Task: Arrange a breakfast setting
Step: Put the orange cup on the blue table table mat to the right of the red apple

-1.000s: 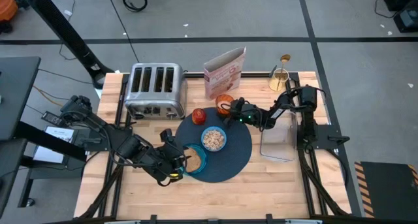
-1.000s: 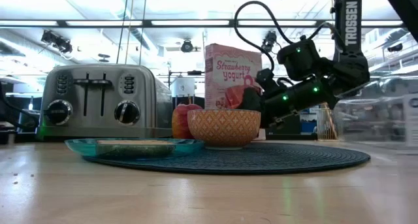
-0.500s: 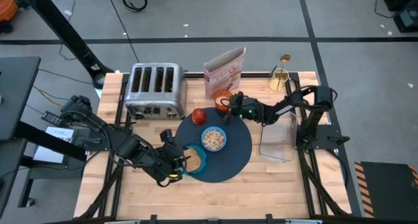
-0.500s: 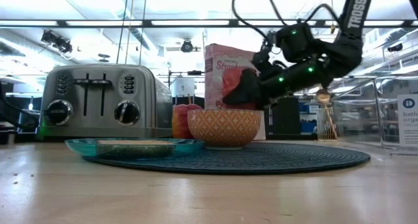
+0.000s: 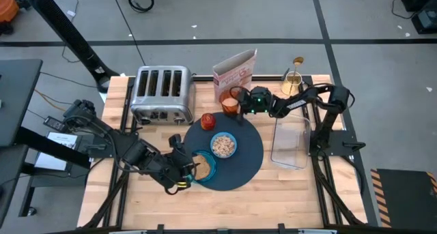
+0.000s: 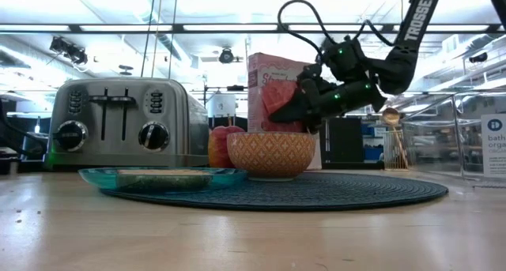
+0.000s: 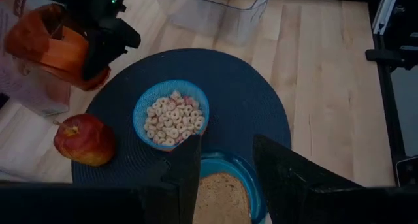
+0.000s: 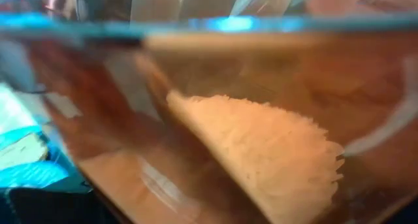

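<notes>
From above, a wooden worktop [image 5: 287, 183] carries a round dark slate-blue mat [image 5: 249, 155] at its middle, with bare wood along the near edge and right of the mat. On the mat sit a small blue bowl [image 5: 223, 144] of cereal rings, a red apple [image 5: 207, 121] at the far left rim, and a teal plate [image 5: 207, 167] with a toast slice [image 5: 201, 167] overhanging the near left rim. The right hand [image 5: 239, 103] grasps an amber cup [image 5: 229, 103] just past the mat's far edge, beside a cereal box [image 5: 234, 74] and a toaster [image 5: 162, 94]. A gold spoon stand [image 5: 293, 76] and a clear bin [image 5: 289, 144] stand to the right. The left hand [image 5: 186, 167] hovers above the plate's edge, partly hidden.

From worktop height, the right hand [image 6: 294, 109] hangs above the bowl [image 6: 270, 154]; the cup is hard to make out.

The left wrist view shows the left hand's fingers [image 7: 287, 178] parted, empty, over the toast [image 7: 222, 199].

The right wrist view is filled by blurred amber glass [image 8: 215, 119].
</notes>
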Motion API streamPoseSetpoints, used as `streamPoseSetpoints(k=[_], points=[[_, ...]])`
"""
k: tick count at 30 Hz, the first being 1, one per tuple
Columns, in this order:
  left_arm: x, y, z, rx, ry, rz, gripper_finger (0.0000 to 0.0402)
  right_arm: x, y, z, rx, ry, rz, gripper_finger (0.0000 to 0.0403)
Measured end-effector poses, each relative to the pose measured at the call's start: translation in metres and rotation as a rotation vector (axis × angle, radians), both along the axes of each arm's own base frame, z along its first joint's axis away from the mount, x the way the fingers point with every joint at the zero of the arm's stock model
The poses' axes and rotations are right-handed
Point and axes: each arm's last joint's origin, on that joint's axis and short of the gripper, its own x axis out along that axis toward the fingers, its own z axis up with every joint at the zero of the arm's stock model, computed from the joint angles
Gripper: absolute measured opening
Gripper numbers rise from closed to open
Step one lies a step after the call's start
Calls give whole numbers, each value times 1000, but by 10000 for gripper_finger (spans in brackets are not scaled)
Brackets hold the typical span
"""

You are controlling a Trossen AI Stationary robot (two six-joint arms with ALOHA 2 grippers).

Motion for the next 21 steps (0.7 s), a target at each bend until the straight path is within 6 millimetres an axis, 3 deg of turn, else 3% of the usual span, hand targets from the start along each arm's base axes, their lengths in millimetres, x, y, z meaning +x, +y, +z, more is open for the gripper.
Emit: streamPoseSetpoints(k=[11,21], points=[[24,37,4,-18,-25,49,146,-13,-15,-5,-21,25,225,358],[51,77,21,-40,-224,158,146,-13,-17,0,-119,-34,345,358]])
